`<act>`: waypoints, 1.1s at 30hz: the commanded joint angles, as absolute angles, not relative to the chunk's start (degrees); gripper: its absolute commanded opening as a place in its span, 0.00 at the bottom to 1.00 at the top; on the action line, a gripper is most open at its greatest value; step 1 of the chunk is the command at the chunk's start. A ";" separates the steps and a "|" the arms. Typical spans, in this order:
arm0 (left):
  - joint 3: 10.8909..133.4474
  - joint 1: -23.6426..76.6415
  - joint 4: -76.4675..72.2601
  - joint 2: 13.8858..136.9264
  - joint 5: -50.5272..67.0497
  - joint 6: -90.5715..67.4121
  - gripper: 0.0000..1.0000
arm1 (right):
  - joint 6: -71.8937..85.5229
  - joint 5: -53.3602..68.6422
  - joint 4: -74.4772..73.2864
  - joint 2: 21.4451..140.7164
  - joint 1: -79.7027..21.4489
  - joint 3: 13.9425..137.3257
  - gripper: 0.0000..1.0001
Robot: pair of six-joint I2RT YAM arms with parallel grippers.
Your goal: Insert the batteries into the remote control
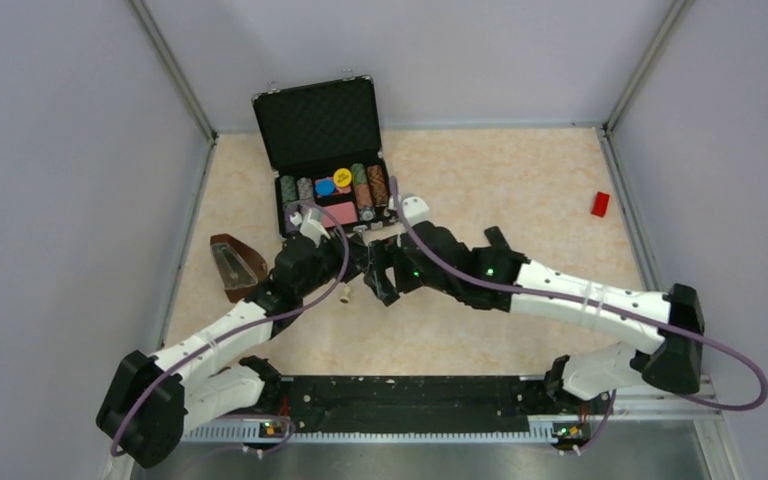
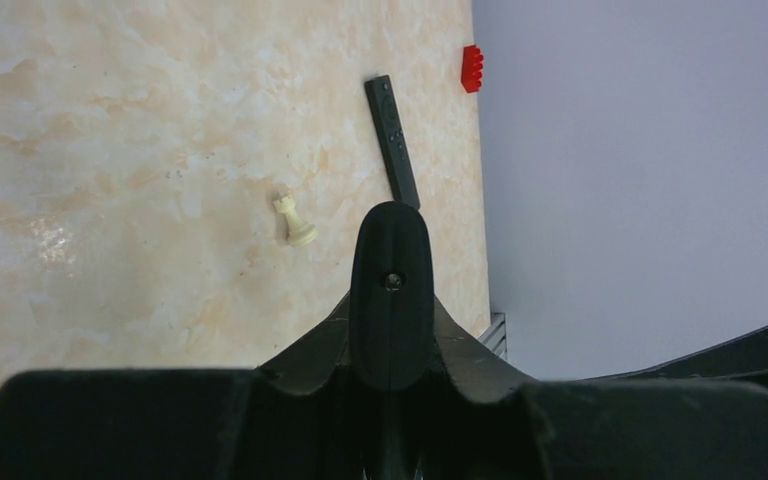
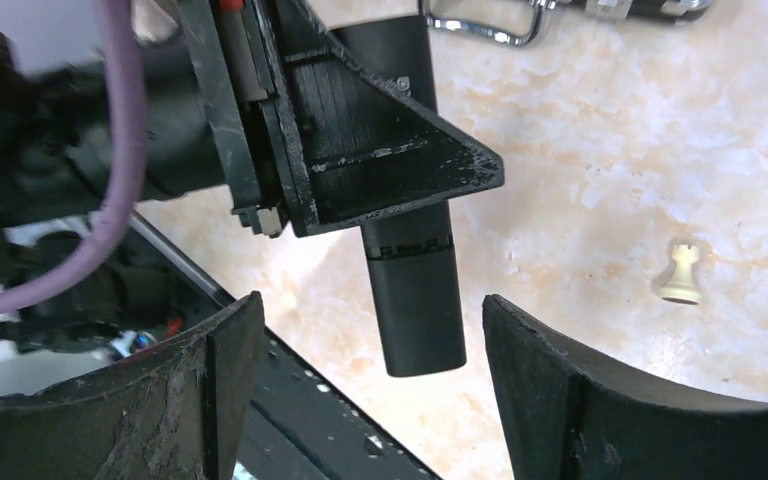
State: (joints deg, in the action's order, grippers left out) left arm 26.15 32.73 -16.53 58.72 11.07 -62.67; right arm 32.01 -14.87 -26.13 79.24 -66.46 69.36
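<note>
Remote control, a slim black buttoned bar [image 2: 392, 140], lies on the marbled table [image 2: 110, 150]. Left gripper [image 3: 430, 170] clamps a plain black bar [image 3: 418, 310]; right gripper [image 3: 370, 305] gapes wide around its end, apparently not touching it.

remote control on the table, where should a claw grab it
Grip the remote control across its narrow width near mid-length, coming down from above. It lies flat, buttons up, long and slim, so its two long edges likely give the best hold; the table beside it is clear.
</note>
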 commanded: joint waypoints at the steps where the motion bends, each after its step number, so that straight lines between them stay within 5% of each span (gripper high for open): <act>1: 29.91 32.89 -19.48 55.99 11.82 -64.72 0.00 | 38.41 -19.08 -24.56 69.68 -65.24 68.02 0.78; 11: 35.11 32.90 -16.49 53.16 12.60 -72.44 0.00 | 48.66 -23.42 -19.56 56.58 -64.10 58.59 0.78; 33: 40.80 33.08 -18.19 52.58 16.35 -89.72 0.00 | 45.33 -17.50 -7.23 56.58 -64.09 53.51 0.67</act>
State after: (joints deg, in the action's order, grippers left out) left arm 38.15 32.73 -14.44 53.74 16.03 -85.89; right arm 46.48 -18.33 -10.90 56.80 -64.58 53.98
